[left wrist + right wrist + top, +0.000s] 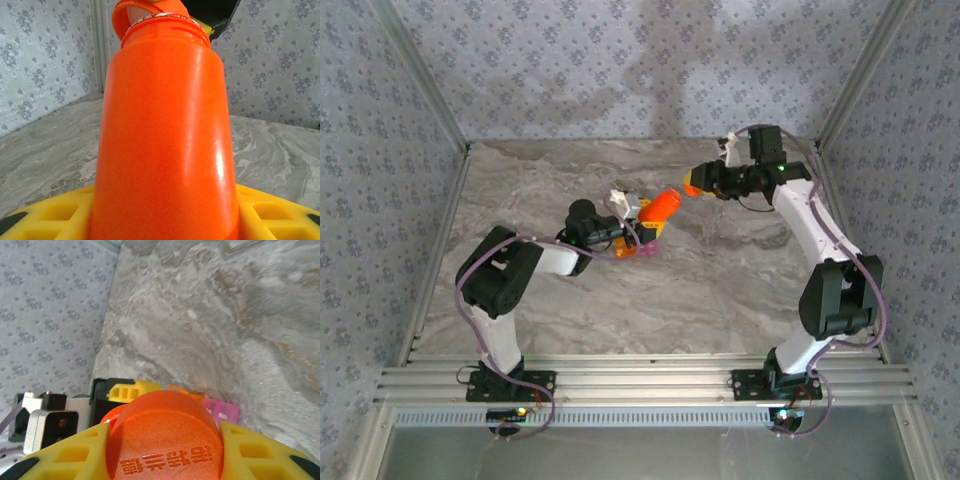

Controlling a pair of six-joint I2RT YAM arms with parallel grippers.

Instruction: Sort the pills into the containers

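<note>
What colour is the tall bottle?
The bottle is orange, best seen from the left wrist.

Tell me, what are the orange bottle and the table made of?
The orange bottle looks like smooth, glossy plastic: a bright streak shines on its side. The table looks like grey marble, with swirly veins, but might be printed.

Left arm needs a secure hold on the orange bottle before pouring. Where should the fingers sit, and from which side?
Grip the orange bottle on its smooth cylindrical body, low down, coming from its base end, as the left gripper does. The straight walls should seat both pads squarely, and the threaded neck is left clear, facing the cap in the right gripper.
</note>
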